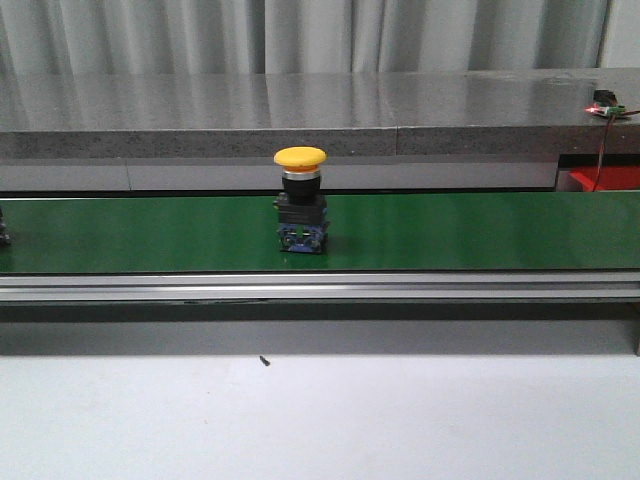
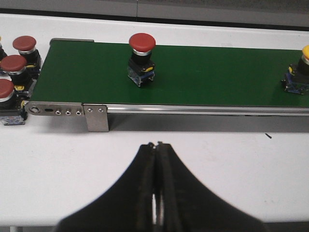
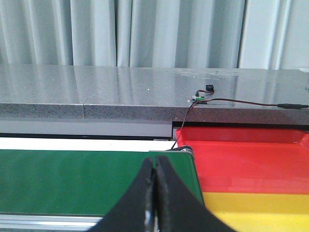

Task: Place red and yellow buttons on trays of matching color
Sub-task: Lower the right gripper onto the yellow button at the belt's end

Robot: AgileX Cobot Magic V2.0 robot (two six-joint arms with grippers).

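Note:
A yellow button [image 1: 300, 198] stands upright on the green belt [image 1: 450, 232] in the front view; it also shows at the edge of the left wrist view as the yellow button [image 2: 300, 72]. A red button [image 2: 141, 57] stands on the belt [image 2: 217, 72] further along. Three more red buttons [image 2: 13, 72] cluster off the belt's end. My left gripper [image 2: 155, 145] is shut and empty over the white table, short of the belt. My right gripper [image 3: 154, 162] is shut and empty above the belt's other end, beside the red tray [image 3: 246, 157] and yellow tray [image 3: 260, 210].
A grey stone counter [image 1: 300, 110] runs behind the belt, with curtains beyond. A small green circuit board with a wire [image 3: 200, 99] lies on the counter above the red tray. The belt's metal frame and bracket [image 2: 94, 116] edge the white table [image 1: 320, 420].

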